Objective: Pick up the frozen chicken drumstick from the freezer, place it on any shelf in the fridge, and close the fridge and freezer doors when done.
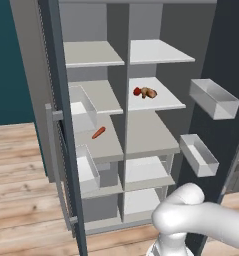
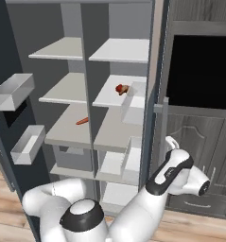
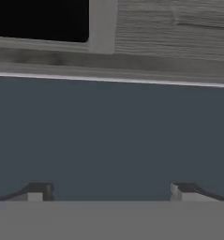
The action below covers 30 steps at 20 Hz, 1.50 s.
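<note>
The golden-brown chicken drumstick [image 1: 149, 92] [image 2: 124, 89] lies on the second shelf from the top of the wider fridge column [image 1: 153, 102], touching a small round red item [image 1: 137, 91]. The narrower freezer column [image 1: 93, 100] holds a thin orange-red stick [image 1: 98, 132]. Both slate-blue doors stand open: the freezer door [image 1: 61, 125] at the left, the fridge door [image 2: 154, 94] at the right. My arm's wrist [image 2: 173, 170] is low, outside the fridge door near its bar handle [image 2: 164, 124]. My gripper [image 3: 111, 192] is open and empty, facing the door's flat outer face [image 3: 111, 140].
White bins hang inside both doors [image 1: 213, 98] [image 2: 13, 92]. Right of the fridge door stands a grey wood cabinet wall with a black oven opening [image 2: 202, 71]. The floor is pale wood planks [image 1: 16, 170], and a teal wall [image 1: 6, 60] lies at the left.
</note>
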Tool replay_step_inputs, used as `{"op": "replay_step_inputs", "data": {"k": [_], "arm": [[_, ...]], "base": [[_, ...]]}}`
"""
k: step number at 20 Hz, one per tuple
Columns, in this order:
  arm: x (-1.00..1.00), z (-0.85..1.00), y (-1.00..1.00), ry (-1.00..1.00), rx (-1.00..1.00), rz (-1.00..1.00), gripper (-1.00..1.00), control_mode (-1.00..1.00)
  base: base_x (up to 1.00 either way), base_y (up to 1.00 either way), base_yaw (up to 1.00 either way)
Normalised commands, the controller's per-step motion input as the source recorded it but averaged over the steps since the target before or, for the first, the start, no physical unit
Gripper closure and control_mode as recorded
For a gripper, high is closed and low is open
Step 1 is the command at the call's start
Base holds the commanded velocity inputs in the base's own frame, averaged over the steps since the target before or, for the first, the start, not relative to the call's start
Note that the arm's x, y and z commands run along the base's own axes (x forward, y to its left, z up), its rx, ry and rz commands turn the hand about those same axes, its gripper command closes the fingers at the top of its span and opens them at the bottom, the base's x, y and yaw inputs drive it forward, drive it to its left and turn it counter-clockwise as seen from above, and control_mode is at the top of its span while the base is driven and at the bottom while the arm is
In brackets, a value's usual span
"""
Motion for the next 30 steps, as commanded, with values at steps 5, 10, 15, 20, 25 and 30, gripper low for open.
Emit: {"op": "replay_step_inputs", "data": {"k": [5,10,15,20,25,30], "arm": [[0.0,0.0,0.66,-0.17,-0.06,0.22,-1.0,-1.0],[0.07,0.0,0.59,-0.13,-0.01,0.16,-1.0,-1.0],[0.32,0.0,0.63,-0.04,0.0,0.09,-1.0,-1.0],[0.47,0.0,0.68,0.0,0.0,0.02,-1.0,-1.0],[0.55,0.0,0.78,0.0,0.0,-0.03,-1.0,-1.0],[0.58,0.0,0.82,0.0,-0.01,-0.21,-1.0,-1.0]], "base": [[0.0,0.0,0.0],[0.0,0.0,0.0],[0.0,0.0,0.0],[0.0,0.0,0.0],[0.0,0.0,0.0],[0.0,0.0,0.0]]}}
